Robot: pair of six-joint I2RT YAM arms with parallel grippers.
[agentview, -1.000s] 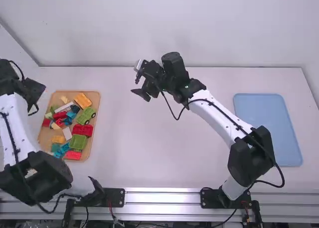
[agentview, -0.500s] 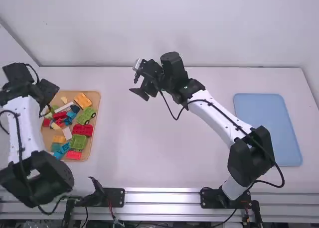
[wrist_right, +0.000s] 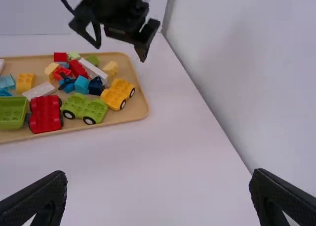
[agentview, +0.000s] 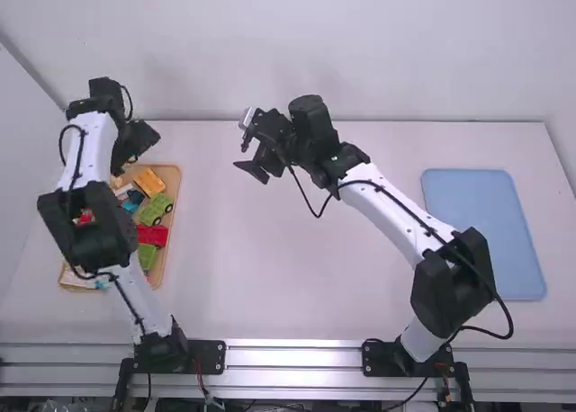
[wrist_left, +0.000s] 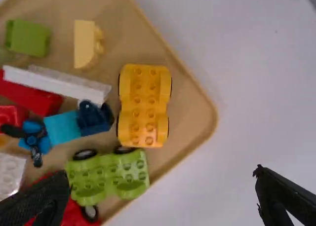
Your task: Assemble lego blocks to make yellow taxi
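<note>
The left gripper (wrist_left: 159,179) has swung over the far end of the tray (wrist_left: 190,118), its fingers parted and empty, like the right gripper's (wrist_right: 158,179). Fetching the yellow wheeled base (wrist_left: 143,105) from the tray seems in hand; next, align and descend.

Left of the board (agentview: 486,237), a tray (wrist_left: 190,112) holds blocks (wrist_left: 144,106).

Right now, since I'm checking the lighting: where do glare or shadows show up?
High view: bright glare strips along the metal rail, no hard shadow across the open table; left wrist view: soft shading in the tray, yet the yellow car base's studs stand out; right wrist view: fairly even light, no harsh glare on the table.
</note>
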